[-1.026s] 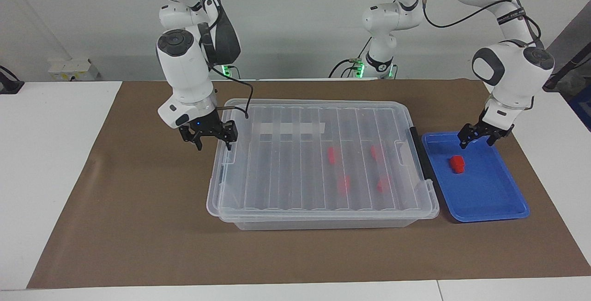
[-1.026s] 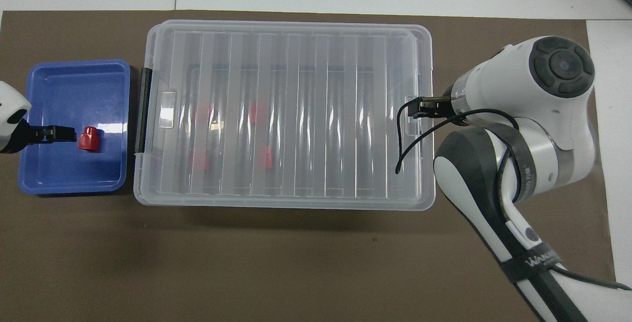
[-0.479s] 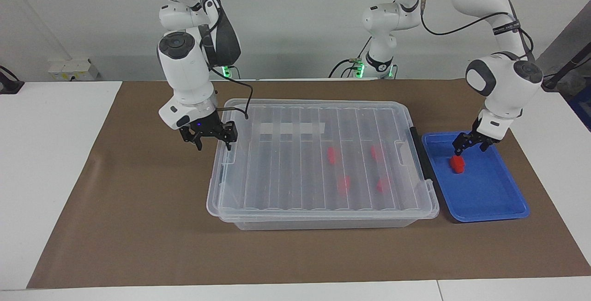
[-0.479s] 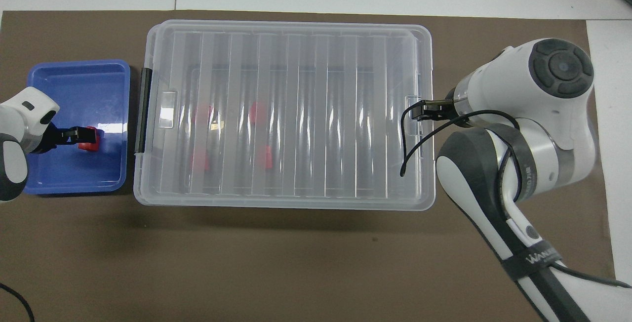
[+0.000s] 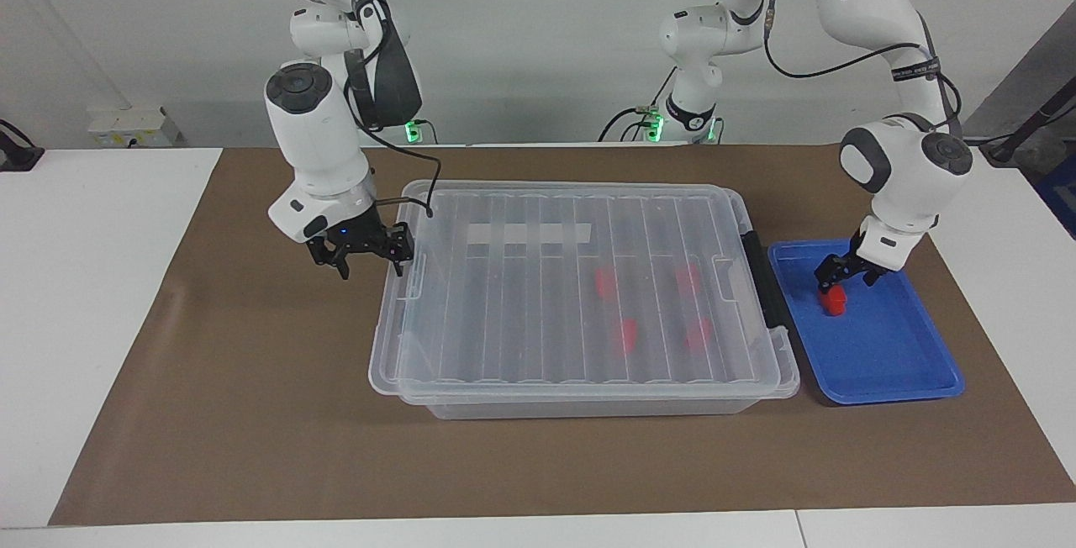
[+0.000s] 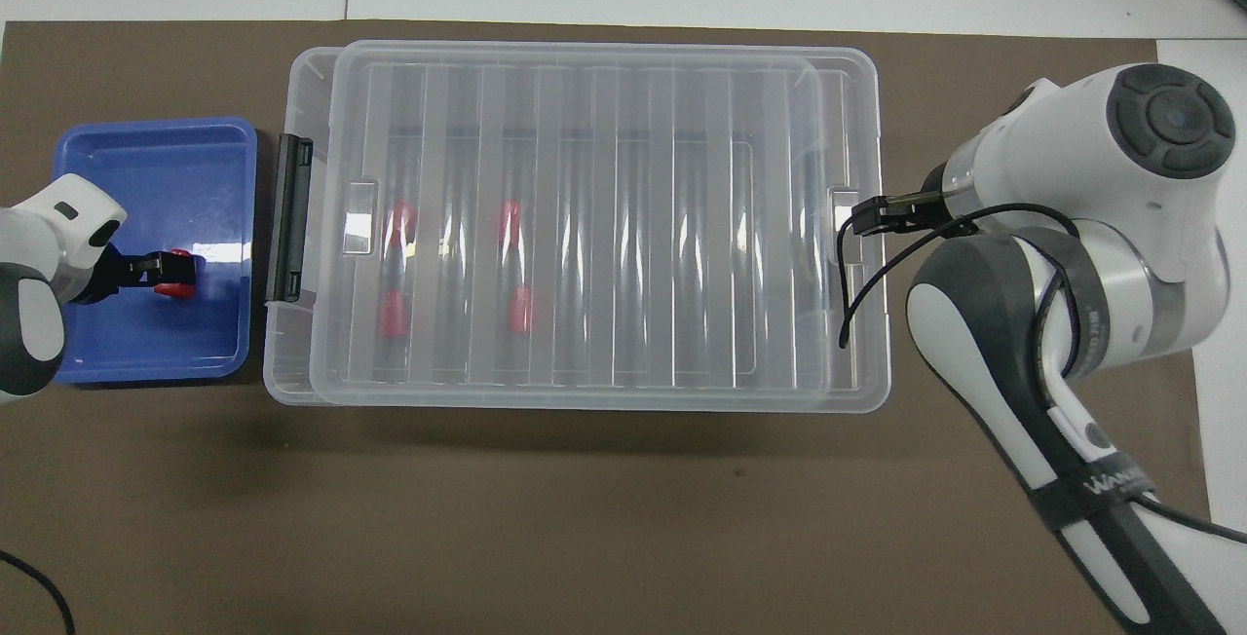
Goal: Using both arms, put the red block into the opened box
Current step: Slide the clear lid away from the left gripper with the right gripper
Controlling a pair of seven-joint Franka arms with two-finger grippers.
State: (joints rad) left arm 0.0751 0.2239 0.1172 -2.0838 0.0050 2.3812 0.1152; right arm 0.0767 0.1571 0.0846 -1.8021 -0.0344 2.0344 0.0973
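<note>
Clock bearings are read on the overhead view, box at the dial's centre.

- Left gripper (image 5: 846, 283): jaws spread wide, tips down at the top of the red block (image 5: 834, 302), one to each side. Not closed on it; the block sits on the tray floor.
- Red block: in the blue tray (image 5: 891, 363), roughly mid-tray, at 9 o'clock from the box.
- Right gripper (image 5: 367, 266): jaws wide, low at the 3 o'clock end of the lid (image 5: 521, 313). One fingertip is at the lid's end rim; can't tell whether it has any grip there.
- Lid: ribbed, clear, lying flat but offset toward 3 o'clock. It overhangs that end of the box (image 5: 588, 405) and leaves a narrow strip of box rim uncovered at 9 o'clock, by the black handle (image 5: 761, 279).
- Pale strip (image 5: 530, 234) showing through the lid, toward 6 o'clock.
- Four more red blocks (image 5: 607, 281) show through the lid, in the 9 o'clock half of the box.
- Tray just beside the handle end. All on a brown mat (image 5: 252, 413).
</note>
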